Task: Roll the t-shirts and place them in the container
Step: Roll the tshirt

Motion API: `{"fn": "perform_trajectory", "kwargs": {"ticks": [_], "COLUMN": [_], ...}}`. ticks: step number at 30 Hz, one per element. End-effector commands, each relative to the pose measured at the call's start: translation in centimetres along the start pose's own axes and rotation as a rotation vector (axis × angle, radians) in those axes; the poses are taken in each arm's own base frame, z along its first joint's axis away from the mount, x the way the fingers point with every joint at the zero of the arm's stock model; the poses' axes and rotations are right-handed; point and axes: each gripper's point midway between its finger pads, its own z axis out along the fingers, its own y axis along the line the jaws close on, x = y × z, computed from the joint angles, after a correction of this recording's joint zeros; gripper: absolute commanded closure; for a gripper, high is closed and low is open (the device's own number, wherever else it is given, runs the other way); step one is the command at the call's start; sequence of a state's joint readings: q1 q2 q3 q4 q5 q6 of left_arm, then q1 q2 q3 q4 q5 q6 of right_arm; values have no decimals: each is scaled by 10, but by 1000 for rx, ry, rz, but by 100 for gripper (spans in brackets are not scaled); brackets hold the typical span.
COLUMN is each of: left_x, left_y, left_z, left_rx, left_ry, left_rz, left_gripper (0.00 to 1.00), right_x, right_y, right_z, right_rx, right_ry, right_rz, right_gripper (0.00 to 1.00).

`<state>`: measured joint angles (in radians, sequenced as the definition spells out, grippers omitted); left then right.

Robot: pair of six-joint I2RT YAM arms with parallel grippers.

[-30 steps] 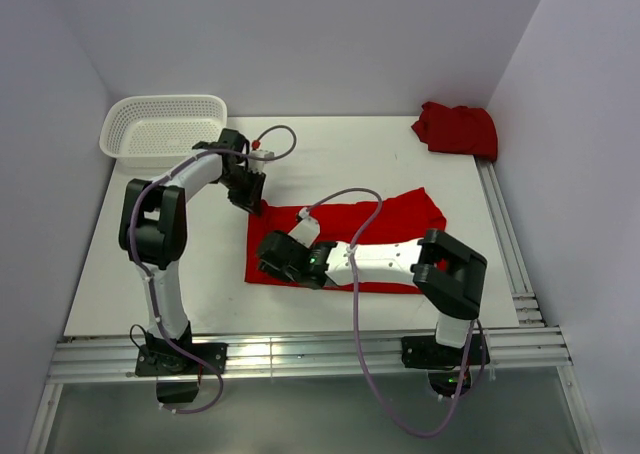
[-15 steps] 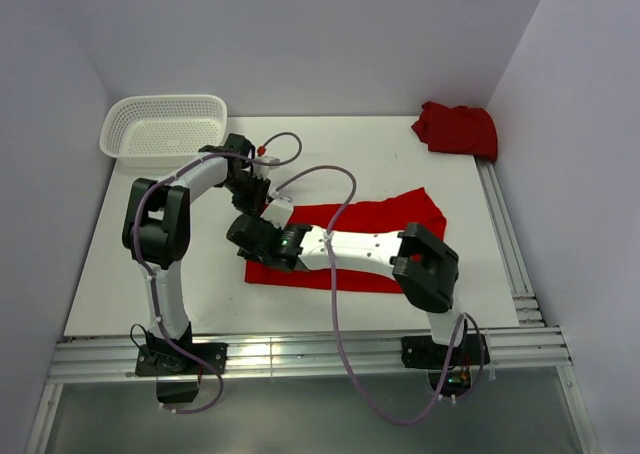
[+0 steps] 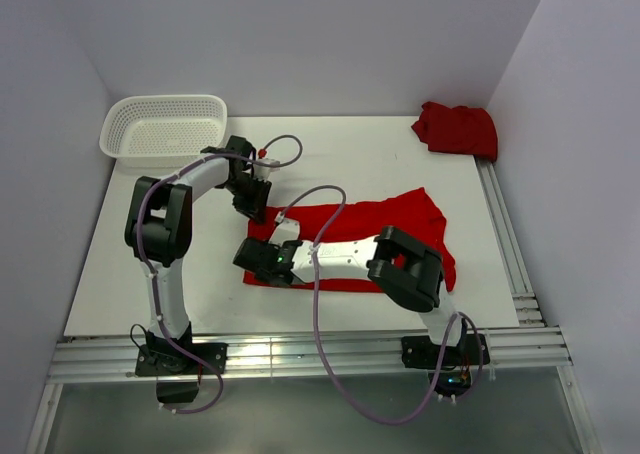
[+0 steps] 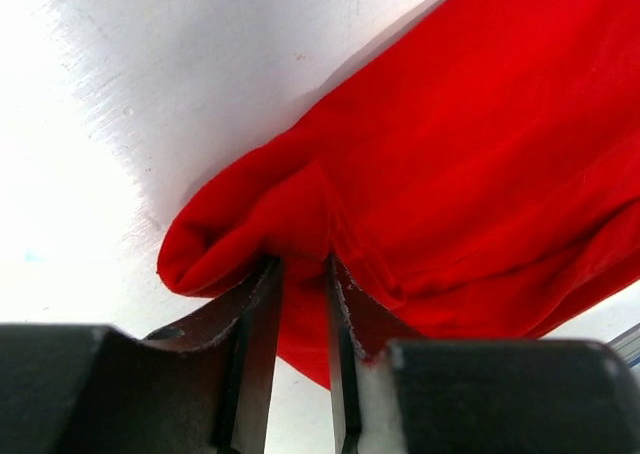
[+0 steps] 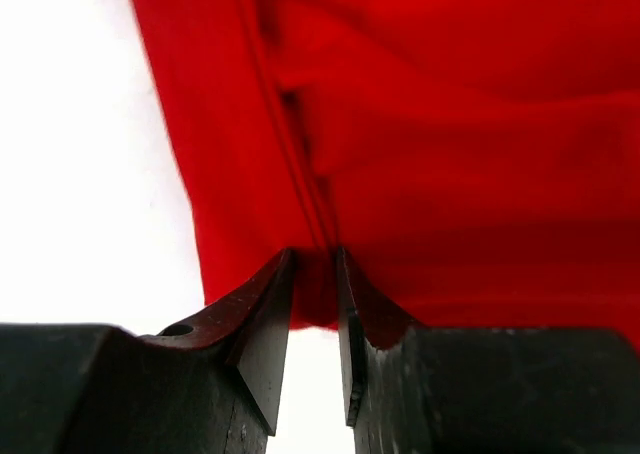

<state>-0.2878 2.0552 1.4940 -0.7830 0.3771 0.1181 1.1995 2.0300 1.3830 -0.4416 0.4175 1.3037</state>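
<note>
**Both pincers pinch the left end of the flat shirt**

Top view: the flat t-shirt [image 3: 385,219] lies spread across the middle of the worktop [image 3: 350,154], its long side running left to right. The left pincer [image 3: 252,209] sits on its far left corner. The right pincer [image 3: 260,261], reaching across the cloth, sits on the near left corner. The bunched t-shirt [image 3: 457,129] waits in the far right corner, well apart, and the white mesh basket [image 3: 165,101] stands at far left.

Left wrist view: the left pincer [image 4: 303,269] is clenched on a raised fold of red fabric, which bulges into a small loop just beside the fingertips.

Right wrist view: the right pincer [image 5: 315,259] is clenched on the hem edge, with a seam running straight up from between its tips.

Handling, as a judgement: the fabric looks thin, light and limp, so it will sag and wrinkle rather than hold a line. Matched holds on both corners of one end look the best place to take it, keeping the edge taut for an even roll. A thin pinch might slip.
</note>
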Motion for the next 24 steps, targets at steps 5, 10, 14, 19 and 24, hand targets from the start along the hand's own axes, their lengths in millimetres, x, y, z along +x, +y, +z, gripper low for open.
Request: {"fn": "perform_trajectory", "kwargs": {"ticks": [5,10,14,19,24], "left_x": [-16,-35,-48,-59,-55], "left_y": [-4,-7,-9,-1,12], "left_z": [-8,-25,-39,-62,-73], "left_rx": [-2,-10,-8,-8,42], "left_ry": [-47,-95,-130,-181,-185], "left_rz": [26,36,37,29,-6], "left_gripper": [65,57,52,47,45], "right_x": [31,23,15,-1,-8], "right_y": [0,4,3,5,4], "right_z": [-6,-16,-23,-38,-48], "right_rx": [-1,-12,-4,0,20], "right_ry": [46,30,11,-24,-44], "right_rz": [-13,-18,-24,-25,-20], "right_gripper": [69,70,69,62,53]}}
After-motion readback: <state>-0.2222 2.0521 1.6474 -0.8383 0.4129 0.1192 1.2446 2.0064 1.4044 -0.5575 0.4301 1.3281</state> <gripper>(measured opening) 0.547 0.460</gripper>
